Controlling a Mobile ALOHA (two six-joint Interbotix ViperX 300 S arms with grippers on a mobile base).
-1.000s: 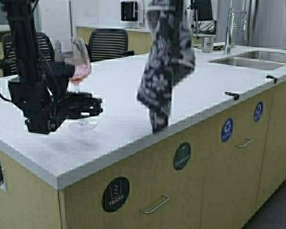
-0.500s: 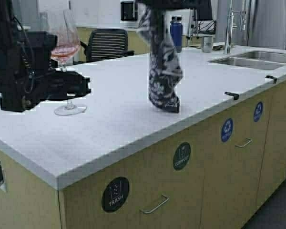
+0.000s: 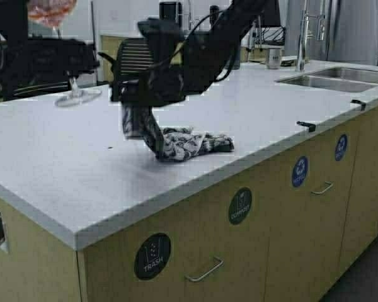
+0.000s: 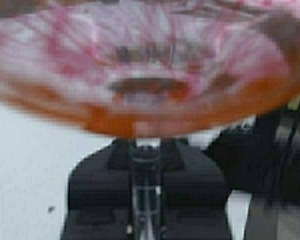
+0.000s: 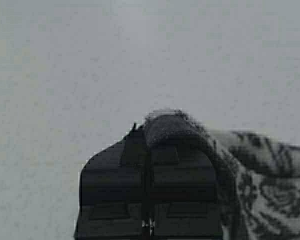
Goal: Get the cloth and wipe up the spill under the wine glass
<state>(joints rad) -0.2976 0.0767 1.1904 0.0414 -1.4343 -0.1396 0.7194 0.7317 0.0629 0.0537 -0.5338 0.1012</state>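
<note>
We list a white table [image 3: 252, 126] with its front edge running across the high view; open surface lies ahead of and to the right of the cloth, up to a sink [image 3: 340, 78] set in the far right corner.

Cloth [image 3: 183, 141]: dark with pale floral print, one end bunched on the table near the front edge, the other end drawn up into our right pincer [image 3: 135, 116], which is clenched on it just above the surface. In the right wrist view the cloth [image 5: 250, 175] folds over the closed pincer [image 5: 147, 220].

Wine glass [image 3: 66, 63]: pink liquid in its bowl, foot raised off the table at far left, well apart from the cloth. Our left pincer [image 4: 146, 200] grasps the stem of the wine glass [image 4: 140, 75].

Cabinet fronts below the edge carry round labels, one reading TRASH [image 3: 152, 256].
</note>
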